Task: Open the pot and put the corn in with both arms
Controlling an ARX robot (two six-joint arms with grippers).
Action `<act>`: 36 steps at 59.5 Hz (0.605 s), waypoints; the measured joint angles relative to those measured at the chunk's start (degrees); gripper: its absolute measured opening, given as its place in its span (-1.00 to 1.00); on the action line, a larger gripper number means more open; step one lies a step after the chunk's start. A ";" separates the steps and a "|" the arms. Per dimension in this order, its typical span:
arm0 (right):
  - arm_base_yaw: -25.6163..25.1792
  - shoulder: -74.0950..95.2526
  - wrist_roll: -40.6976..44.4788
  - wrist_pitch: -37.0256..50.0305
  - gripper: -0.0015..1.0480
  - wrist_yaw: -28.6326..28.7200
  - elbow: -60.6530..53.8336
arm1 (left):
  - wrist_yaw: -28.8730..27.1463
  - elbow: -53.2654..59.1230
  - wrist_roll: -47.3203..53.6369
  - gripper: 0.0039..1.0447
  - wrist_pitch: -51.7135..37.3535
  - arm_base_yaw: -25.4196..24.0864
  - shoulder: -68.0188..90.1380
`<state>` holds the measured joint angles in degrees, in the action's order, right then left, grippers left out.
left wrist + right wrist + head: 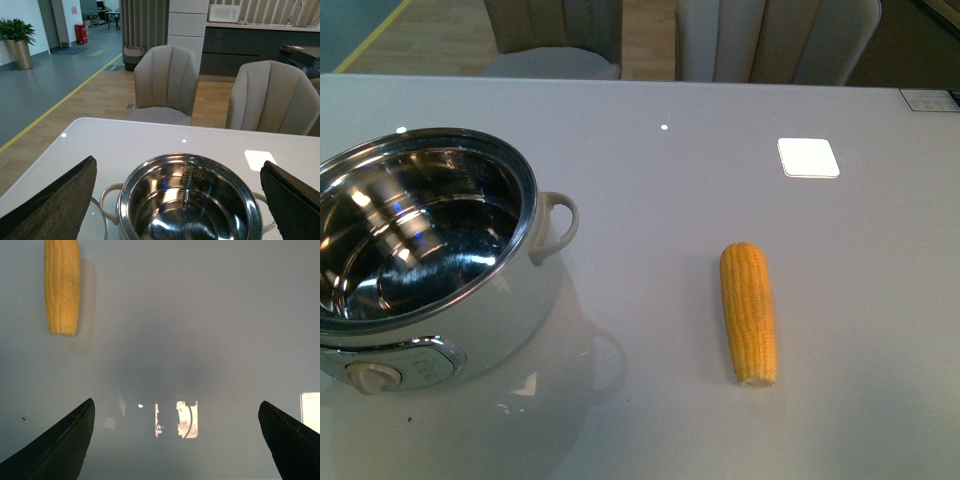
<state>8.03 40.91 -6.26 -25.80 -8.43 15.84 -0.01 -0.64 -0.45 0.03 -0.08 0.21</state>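
- Pot (pixel 505 305): big, round, cream-white body, shiny steel inside & rim. No lid on, nothing inside. Upright on table (pixel 650 180), near-left. Loop handle (pixel 556 226) faces the corn, knob (pixel 372 376) at front.
- Corn (pixel 748 312): yellow-orange cob, no husk. Lies flat, right of pot, well apart. Runs front-to-back, rounded tip far, cut end toward robot.

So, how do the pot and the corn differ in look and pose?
The pot is much larger than the corn. The pot is round, cream-white outside and shiny steel inside; the corn is a slim yellow-orange cob. The pot stands upright, open and empty; the corn lies flat on its side. Both rest on the grey table, apart, the corn outside the pot.
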 joint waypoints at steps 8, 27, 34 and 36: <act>3.19 15.23 -1.81 12.02 0.83 1.25 1.33 | 0.00 0.00 0.00 0.87 0.00 0.00 0.00; 6.82 42.82 -3.52 32.02 0.83 0.52 10.23 | 0.00 0.00 0.00 0.87 0.00 0.00 0.00; 8.90 50.47 -3.85 36.22 0.83 -0.13 13.92 | 0.00 0.00 0.00 0.87 0.00 0.00 0.00; 9.75 52.96 -3.87 37.73 0.83 0.31 14.99 | 0.00 0.00 0.00 0.87 0.00 0.00 0.00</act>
<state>17.78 93.86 -10.13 11.92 -8.12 30.83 -0.01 -0.64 -0.45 0.03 -0.08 0.21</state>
